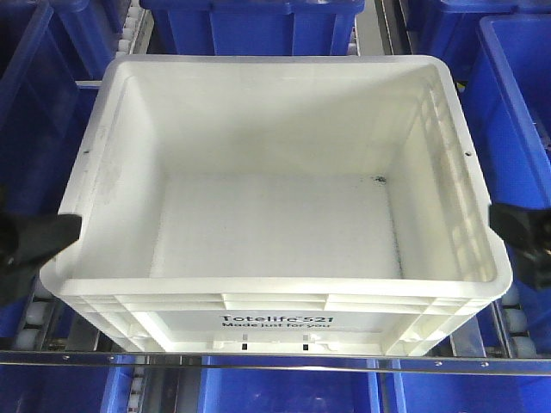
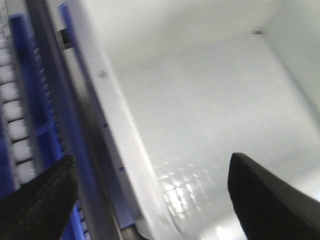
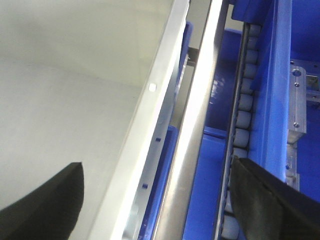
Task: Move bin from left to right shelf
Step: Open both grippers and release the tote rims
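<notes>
The white bin [image 1: 275, 224] fills the middle of the front view, empty, with its black "Totelife 521" print facing me. My left gripper [image 1: 34, 245] is at the bin's left rim and my right gripper [image 1: 521, 237] is at its right rim. In the left wrist view the left gripper [image 2: 152, 165] is open and clear of the bin [image 2: 210, 100] wall, with no finger inside. In the right wrist view the right gripper [image 3: 157, 167] is open in the same way, clear of the rim of the bin [image 3: 75, 75].
Blue bins stand behind [image 1: 250, 21], to the left [image 1: 26, 95] and to the right [image 1: 525, 103], with more below. A metal shelf rail [image 1: 275, 363] runs across the front. White rollers [image 3: 245, 100] and a steel rail [image 3: 200, 115] run beside the bin.
</notes>
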Motion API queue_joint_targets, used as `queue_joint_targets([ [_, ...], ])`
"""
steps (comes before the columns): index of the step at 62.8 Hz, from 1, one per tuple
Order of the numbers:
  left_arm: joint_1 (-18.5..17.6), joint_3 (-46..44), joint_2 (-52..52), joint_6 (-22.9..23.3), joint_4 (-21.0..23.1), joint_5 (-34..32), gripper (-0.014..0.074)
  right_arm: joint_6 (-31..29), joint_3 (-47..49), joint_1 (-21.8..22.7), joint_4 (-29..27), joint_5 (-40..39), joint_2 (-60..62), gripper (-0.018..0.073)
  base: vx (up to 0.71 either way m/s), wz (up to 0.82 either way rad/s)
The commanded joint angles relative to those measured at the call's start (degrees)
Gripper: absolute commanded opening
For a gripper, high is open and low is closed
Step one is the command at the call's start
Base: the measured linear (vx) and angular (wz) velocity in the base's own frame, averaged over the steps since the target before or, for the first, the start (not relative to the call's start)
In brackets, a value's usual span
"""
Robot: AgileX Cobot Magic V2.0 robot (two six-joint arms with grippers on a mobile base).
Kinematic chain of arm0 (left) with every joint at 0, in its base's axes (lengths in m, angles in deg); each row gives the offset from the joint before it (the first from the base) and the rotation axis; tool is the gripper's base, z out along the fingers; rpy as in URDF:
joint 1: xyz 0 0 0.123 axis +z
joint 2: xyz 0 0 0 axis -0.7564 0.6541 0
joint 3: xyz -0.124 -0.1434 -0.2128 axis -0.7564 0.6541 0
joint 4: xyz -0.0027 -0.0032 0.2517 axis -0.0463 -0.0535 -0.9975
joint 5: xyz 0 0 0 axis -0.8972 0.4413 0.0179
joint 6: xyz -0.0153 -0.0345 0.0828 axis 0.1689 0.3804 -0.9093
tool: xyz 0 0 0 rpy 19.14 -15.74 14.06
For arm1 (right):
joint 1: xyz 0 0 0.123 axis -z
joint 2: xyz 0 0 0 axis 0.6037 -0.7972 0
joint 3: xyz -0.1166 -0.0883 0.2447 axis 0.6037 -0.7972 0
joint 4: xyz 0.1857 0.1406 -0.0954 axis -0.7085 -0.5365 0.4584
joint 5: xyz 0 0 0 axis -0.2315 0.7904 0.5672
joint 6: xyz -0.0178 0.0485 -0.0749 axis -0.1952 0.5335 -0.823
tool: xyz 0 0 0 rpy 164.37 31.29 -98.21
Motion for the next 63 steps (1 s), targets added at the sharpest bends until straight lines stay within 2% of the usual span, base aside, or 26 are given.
queue_joint_targets([
  [1,-0.4,0.5,-5.5,-6.9,6.3,-1.4,0.0586,-6.6,-0.5,0.0,-3.4,0.2,6.6,0.0585,0.00,0.00],
  [6,-0.4,2.0,-10.3,-9.9,8.3,0.6,0.0586,-12.9,-1.0,0.0,-7.6,5.6,12.2,0.0585,0.00,0.00],
  [11,-0.4,3.2,-13.7,-10.0,8.4,2.3,0.0586,-16.1,-1.0,0.0,-9.7,10.1,16.4,0.0585,0.00,0.00],
  [20,-0.4,4.7,-17.2,-10.0,8.4,3.5,0.0586,-15.2,-1.0,0.0,-9.9,15.5,21.5,0.0585,0.00,0.00],
  [33,-0.4,4.7,-17.5,-9.8,8.3,3.4,0.0571,-15.7,-1.0,0.0,-9.9,17.7,23.1,0.0559,0.00,0.00],
  [44,-0.4,4.7,-17.5,-9.8,8.3,3.4,0.0454,-20.3,-1.0,0.0,-13.4,17.9,23.1,0.0424,0.00,0.00],
  [63,-0.4,4.7,-17.5,-9.8,8.3,3.4,0.0174,-20.9,-1.0,0.0,-14.2,17.9,23.1,0.0051,0.00,0.00],
])
